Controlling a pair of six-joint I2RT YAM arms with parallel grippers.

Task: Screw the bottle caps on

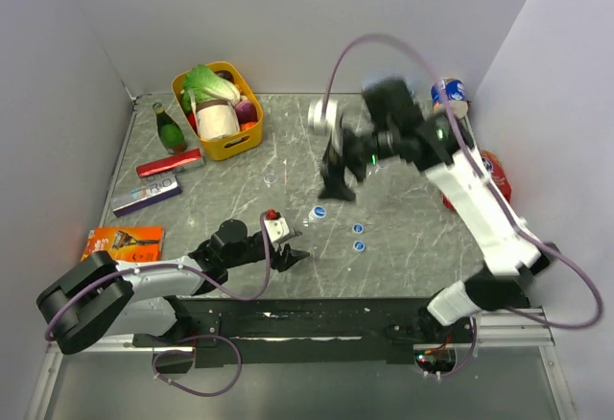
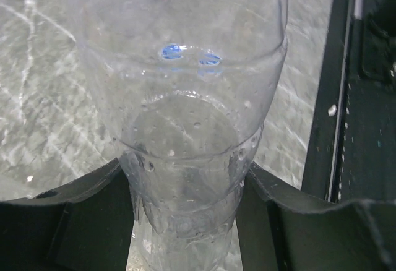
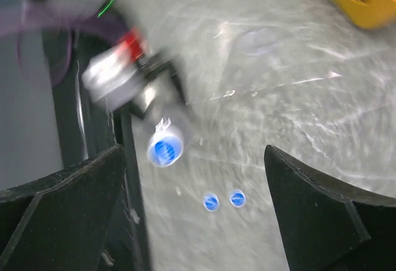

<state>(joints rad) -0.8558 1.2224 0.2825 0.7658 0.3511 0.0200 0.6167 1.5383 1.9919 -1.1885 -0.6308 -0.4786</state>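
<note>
Your left gripper (image 1: 291, 255) (image 2: 184, 175) is clamped on a clear bottle (image 1: 305, 230) (image 2: 185, 98). In the left wrist view its two fingers (image 2: 74, 221) press the bottle's narrower part from either side, low over the table (image 1: 403, 151). From that hand the bottle runs out toward 1 o'clock in the top view. A blue cap (image 1: 318, 212) (image 3: 166, 150) sits on its far end. You cannot tell from these views whether the cap is threaded down.

At about 2 o'clock from your left gripper, near the bottle but apart from it, two loose caps lie flat on the table just beside each other, the farther cap (image 1: 357, 229) (image 3: 211, 202) and the nearer cap (image 1: 358, 245) (image 3: 237, 198).

Your right gripper (image 1: 338, 185) (image 3: 193, 150) hangs above the table with its jaws spread wide and nothing between them. The arm is blurred in the top view. The capped bottle is at about 7 o'clock from this hand, and the two loose caps are at about 5 o'clock. All are below it and untouched.

Farther out, at 10 o'clock from the right gripper, a faint glassy shape (image 1: 271, 178) lies on the table, too faint to identify. The yellow basket (image 1: 233, 147) stands in the far left corner, with the green bottle (image 1: 170, 130) just to its left.
</note>
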